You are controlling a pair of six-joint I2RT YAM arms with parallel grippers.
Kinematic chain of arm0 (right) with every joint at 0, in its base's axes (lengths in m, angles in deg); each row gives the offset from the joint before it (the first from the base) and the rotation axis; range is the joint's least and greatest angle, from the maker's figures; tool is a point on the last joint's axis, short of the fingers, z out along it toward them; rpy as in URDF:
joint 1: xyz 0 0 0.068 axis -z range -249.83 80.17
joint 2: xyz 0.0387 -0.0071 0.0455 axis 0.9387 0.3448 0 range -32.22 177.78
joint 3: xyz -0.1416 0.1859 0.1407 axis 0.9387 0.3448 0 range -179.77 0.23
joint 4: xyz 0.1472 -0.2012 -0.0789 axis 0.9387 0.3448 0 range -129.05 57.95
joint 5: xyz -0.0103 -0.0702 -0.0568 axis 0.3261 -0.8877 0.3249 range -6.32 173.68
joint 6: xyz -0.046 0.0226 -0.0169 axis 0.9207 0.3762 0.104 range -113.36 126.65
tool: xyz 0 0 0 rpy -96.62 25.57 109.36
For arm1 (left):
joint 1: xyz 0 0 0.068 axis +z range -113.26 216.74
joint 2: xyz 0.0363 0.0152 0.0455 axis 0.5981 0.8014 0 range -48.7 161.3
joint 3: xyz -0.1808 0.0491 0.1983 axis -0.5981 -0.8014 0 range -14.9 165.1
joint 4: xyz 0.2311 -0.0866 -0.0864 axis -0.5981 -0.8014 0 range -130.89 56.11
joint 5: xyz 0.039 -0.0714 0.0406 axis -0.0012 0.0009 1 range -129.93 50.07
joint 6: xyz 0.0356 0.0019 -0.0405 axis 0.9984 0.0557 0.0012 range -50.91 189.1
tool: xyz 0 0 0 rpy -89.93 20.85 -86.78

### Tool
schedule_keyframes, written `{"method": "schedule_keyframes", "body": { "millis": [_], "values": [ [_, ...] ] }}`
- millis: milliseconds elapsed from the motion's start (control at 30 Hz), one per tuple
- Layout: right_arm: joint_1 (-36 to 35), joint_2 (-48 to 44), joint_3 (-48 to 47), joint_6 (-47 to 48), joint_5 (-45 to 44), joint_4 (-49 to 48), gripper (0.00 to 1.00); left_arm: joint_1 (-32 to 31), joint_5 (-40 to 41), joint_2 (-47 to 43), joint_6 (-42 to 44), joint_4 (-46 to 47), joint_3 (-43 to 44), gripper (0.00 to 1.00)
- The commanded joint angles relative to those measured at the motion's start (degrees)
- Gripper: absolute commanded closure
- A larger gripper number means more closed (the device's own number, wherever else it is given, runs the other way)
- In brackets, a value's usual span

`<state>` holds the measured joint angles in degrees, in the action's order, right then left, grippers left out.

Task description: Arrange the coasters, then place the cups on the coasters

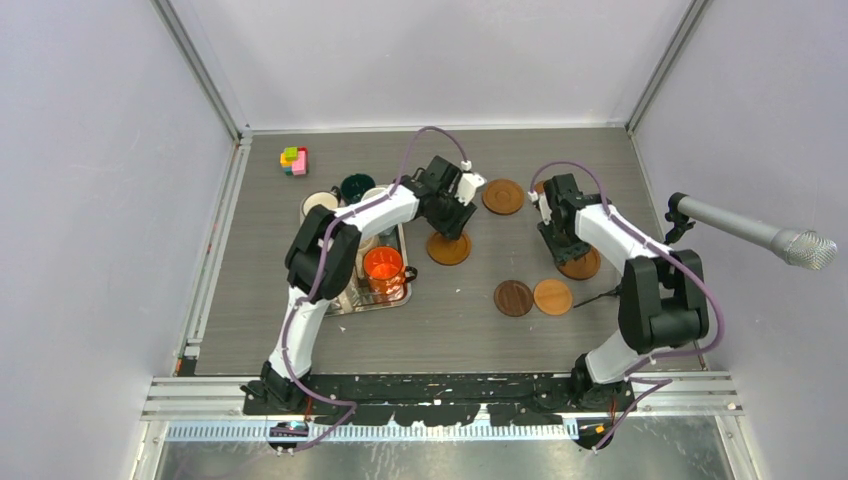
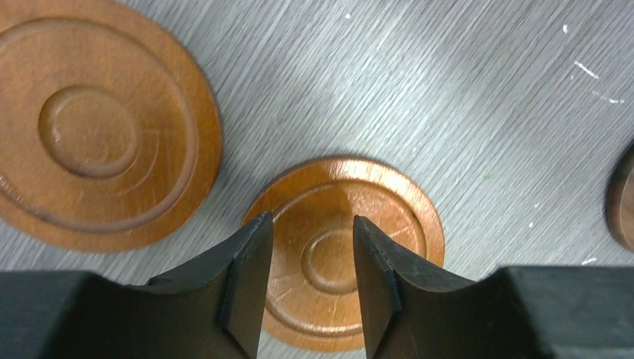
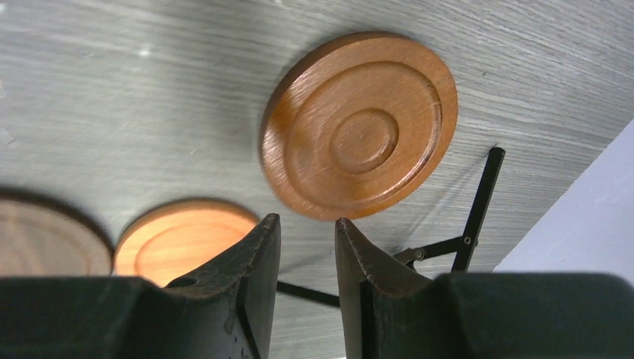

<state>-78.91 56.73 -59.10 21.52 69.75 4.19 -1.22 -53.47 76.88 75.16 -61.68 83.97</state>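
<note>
- Evidently the coaster step is in hand: at least five coasters point(image 1: 503, 196) are scattered on the worktop point(image 1: 440, 345) between the two arms, and none carries a cup.
- The left end effector point(image 2: 310, 221) is held low over one brown disc point(image 2: 329, 187). Its fingers are partly spread and nothing is pinched, so the disc is seen flat through the gap. This is judged to be a line-up for a grasp or a nudge.
- The right end effector point(image 3: 305, 221) is held with only a narrow gap between its fingers and nothing between them. Another disc point(image 3: 359, 123) lies just beyond the tips, near the worktop's right side.
- The cups point(image 1: 383, 268) are crowded on the metal tray point(image 1: 345, 305) at the left, the orange one nearest the bases. They are judged to be parked there until the discs are spaced.
- A dark coaster point(image 1: 513, 298) and a lighter one point(image 1: 552, 297) lie just beside each other. More room is probably needed there for handled cups.
</note>
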Motion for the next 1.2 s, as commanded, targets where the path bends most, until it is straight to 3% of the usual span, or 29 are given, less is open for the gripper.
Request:
{"method": "schedule_keyframes", "body": {
  "millis": [0, 167, 400, 500, 800, 1167],
  "values": [
    [2.57, 4.17, -0.83, 0.67, -3.56, -4.08, 0.63, -0.37, -0.6, 2.93, -2.18, -0.58, 4.22, 0.56],
    [3.05, 6.42, -0.74, 2.07, -1.14, -6.03, 0.64, -0.5, -0.82, 3.22, -3.29, -0.52, 5.68, 0.55],
    [2.97, 9.8, -2.95, 1.2, 6.21, -6.62, 0.64, -0.38, -1.88, -3.79, 0.99, 0.68, 1.09, 0.32],
    [2.58, 11.15, -4.22, 1.01, 9.46, -6.97, 0.64, -0.13, -2.42, -7.52, 3.15, 2.12, -2.78, 0.27],
    [0.37, 15.05, -7.78, 0.02, 15.68, -7.37, 0.65, 2.97, -1.9, -9.59, 6.62, 0.51, -8.23, 0.29],
    [-1.68, 18.54, -12.39, -2.62, 17.11, -9.51, 0.64, 2.71, -1.14, -3.82, 4.66, 0.38, -6.38, 0.35]
  ]
}}
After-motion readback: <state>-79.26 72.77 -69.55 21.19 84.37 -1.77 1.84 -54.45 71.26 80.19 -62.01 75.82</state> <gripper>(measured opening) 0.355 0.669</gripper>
